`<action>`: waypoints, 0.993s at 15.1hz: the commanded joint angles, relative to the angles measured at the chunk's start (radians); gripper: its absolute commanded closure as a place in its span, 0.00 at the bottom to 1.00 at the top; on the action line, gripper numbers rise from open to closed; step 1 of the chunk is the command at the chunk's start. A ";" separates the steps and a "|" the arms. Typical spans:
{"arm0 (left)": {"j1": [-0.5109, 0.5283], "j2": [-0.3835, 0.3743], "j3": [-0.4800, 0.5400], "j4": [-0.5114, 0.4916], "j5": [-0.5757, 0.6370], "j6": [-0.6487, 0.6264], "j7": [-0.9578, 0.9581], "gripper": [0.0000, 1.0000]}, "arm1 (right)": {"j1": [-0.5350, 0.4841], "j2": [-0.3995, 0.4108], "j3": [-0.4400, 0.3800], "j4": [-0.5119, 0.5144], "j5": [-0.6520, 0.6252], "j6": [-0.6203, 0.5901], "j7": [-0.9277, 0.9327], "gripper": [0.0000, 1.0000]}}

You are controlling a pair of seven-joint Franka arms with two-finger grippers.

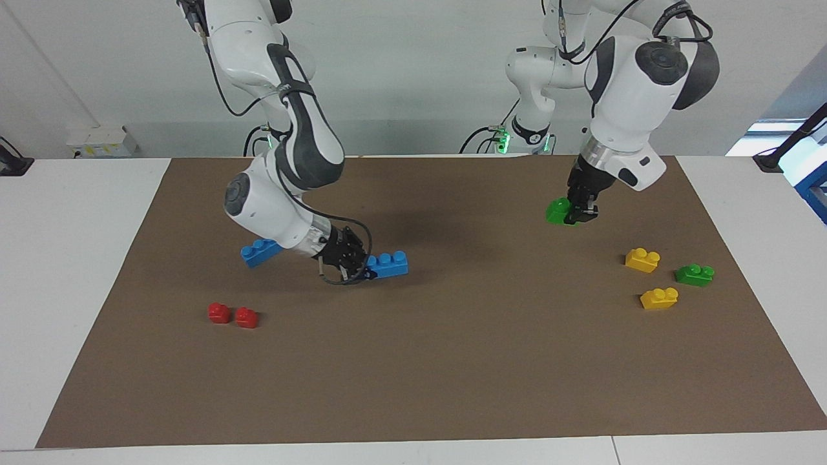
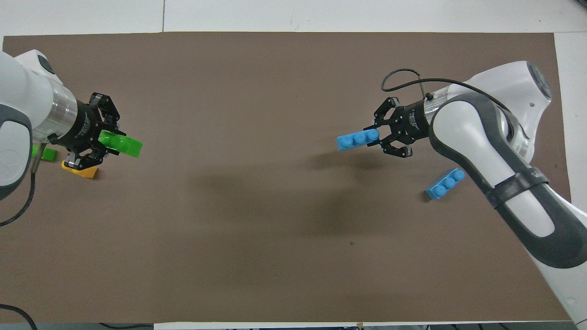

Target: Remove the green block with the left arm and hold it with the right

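My left gripper (image 1: pixel 577 212) (image 2: pixel 106 140) is shut on the green block (image 1: pixel 557 212) (image 2: pixel 123 144). It holds the block in the air over the brown mat (image 1: pixel 413 361), toward the left arm's end and close to the loose yellow and green bricks. My right gripper (image 1: pixel 362 267) (image 2: pixel 379 137) is shut on one end of a blue three-stud brick (image 1: pixel 387 264) (image 2: pixel 357 139). That brick hangs well above the mat toward the right arm's end. The green block and the held blue brick are far apart, with bare mat between them.
Another blue three-stud brick (image 1: pixel 260 251) (image 2: pixel 445 183) lies under the right arm, with two red blocks (image 1: pixel 232 315) farther from the robots. At the left arm's end lie two yellow bricks (image 1: pixel 642 259) (image 1: pixel 659 298) and another green brick (image 1: pixel 694 274).
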 commanded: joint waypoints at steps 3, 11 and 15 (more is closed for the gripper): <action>0.099 -0.064 -0.008 -0.140 -0.003 0.103 0.276 1.00 | -0.179 -0.008 0.016 -0.051 -0.035 -0.076 -0.243 0.81; 0.151 -0.050 -0.008 -0.318 -0.003 0.356 0.442 1.00 | -0.284 0.090 0.016 -0.058 -0.040 -0.073 -0.471 0.77; 0.163 -0.004 -0.008 -0.323 -0.001 0.442 0.434 1.00 | -0.285 0.112 0.016 -0.054 -0.040 -0.064 -0.483 0.77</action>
